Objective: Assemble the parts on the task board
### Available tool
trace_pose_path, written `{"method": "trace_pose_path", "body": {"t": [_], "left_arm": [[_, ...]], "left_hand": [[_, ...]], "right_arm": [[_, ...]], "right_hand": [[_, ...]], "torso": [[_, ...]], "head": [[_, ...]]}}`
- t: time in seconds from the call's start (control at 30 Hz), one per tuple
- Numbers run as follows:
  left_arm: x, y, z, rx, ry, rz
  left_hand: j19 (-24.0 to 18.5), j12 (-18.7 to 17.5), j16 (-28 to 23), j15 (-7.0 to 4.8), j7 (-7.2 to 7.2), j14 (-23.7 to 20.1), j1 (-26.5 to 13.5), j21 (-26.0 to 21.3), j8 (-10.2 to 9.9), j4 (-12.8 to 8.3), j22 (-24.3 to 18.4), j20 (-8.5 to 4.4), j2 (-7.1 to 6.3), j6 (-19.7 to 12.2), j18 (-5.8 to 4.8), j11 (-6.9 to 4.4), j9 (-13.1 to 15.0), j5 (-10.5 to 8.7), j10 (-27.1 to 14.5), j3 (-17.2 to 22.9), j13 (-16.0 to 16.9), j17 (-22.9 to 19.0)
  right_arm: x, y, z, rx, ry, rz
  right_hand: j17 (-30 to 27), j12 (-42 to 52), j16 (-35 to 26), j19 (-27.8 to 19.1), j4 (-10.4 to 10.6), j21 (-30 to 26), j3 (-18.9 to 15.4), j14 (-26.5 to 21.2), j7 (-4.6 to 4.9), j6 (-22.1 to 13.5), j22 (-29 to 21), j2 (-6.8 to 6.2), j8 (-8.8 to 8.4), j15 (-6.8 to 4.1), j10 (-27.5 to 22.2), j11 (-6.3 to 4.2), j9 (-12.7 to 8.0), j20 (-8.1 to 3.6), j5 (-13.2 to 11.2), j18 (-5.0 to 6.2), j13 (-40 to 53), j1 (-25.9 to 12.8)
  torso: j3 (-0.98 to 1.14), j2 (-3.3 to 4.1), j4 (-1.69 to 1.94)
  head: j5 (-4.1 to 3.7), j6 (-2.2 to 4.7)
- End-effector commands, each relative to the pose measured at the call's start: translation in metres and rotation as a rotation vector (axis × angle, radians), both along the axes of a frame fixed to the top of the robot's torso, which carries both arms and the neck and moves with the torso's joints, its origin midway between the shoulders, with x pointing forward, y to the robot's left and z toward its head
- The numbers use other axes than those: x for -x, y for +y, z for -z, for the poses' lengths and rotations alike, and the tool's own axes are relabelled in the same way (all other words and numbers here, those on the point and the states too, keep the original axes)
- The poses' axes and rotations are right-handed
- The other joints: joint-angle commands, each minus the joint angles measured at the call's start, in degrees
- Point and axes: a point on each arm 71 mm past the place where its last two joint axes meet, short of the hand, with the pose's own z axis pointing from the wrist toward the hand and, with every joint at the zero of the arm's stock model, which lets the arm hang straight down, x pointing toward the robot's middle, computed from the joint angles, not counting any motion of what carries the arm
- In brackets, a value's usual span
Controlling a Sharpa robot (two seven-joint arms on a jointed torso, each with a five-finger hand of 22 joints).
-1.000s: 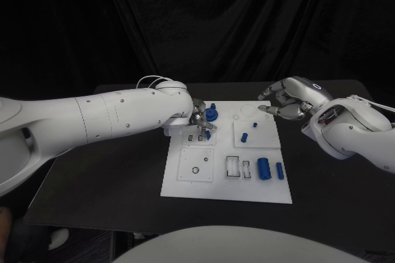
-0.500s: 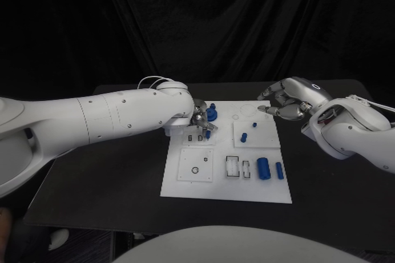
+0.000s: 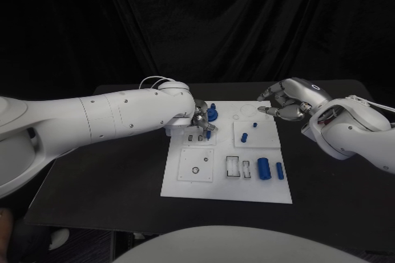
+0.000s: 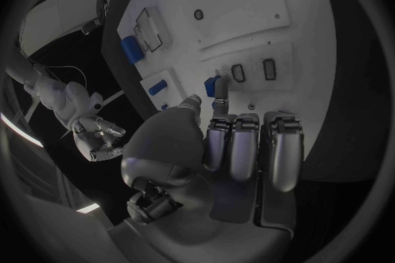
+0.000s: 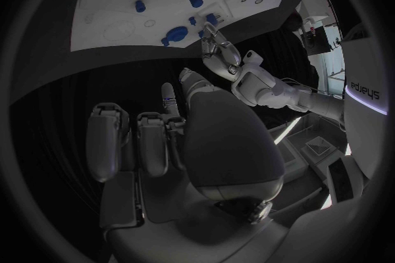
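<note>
Left hand (image 3: 200,120) over the task board (image 3: 206,186), far-left corner; fingertips pinch a small blue part (image 4: 211,86) beside two slots. Arm hides the grip from overhead. Right hand (image 3: 285,101) hovers off the board's far-right corner, fingers curled, nothing visibly held.

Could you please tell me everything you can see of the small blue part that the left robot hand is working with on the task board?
The small blue part is a short, stubby piece, plastic by its look, matte and plain blue. The left robot hand pinches it between fingertips over the task board, beside two small rectangular slots in the board's far-left panel. In the head view it shows as a blue sliver under the fingers. Whether it touches the board or is seated cannot be told.
</note>
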Motion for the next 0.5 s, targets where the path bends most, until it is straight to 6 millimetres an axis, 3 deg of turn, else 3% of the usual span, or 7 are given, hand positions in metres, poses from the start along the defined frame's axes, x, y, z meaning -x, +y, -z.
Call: {"method": "trace_pose_path", "body": {"t": [0.03,0.5], "left_arm": [[0.0021,-0.0032,0.0018,-0.002,0.015,0.024],[0.0034,-0.0041,0.0052,-0.013,0.032,0.031]], "left_hand": [[6.1,0.2,0.2,-0.29,0.32,5.8,0.8,-0.2,-0.3,0.0,15.1,-0.26,-0.03,0.1,-0.36,-0.15,0.1,0.23,5.8,0.6,15.1,15.1],[6.1,0.2,0.2,-0.3,0.32,5.8,1.1,-0.2,-0.6,-0.3,15.1,-0.27,-0.22,0.1,-0.36,-0.17,0.2,0.35,5.8,0.9,15.1,15.1]], "right_arm": [[-0.0001,-0.0002,0.0019,0.01,0.012,0.014],[-0.0002,0.0002,0.0027,0.015,0.021,0.014]], "right_hand": [[9.7,-0.3,-0.4,1.9,0.0,-0.3,0.0,4.9,0.0,0.3,11.4,-0.15,0.1,0.41,5.4,0.39,-0.1,0.39,-0.4,-0.29,14.3,-0.6],[9.6,-0.4,-0.4,1.9,0.0,-0.4,0.0,4.9,0.0,0.3,11.4,-0.14,0.09,0.41,5.3,0.39,-0.1,0.39,-0.5,-0.26,14.1,-0.6]], "torso": [[0.0,0.0,0.01],[-0.06,0.04,0.01]], "head": [[0.02,0.01],[0.02,0.01]]}}
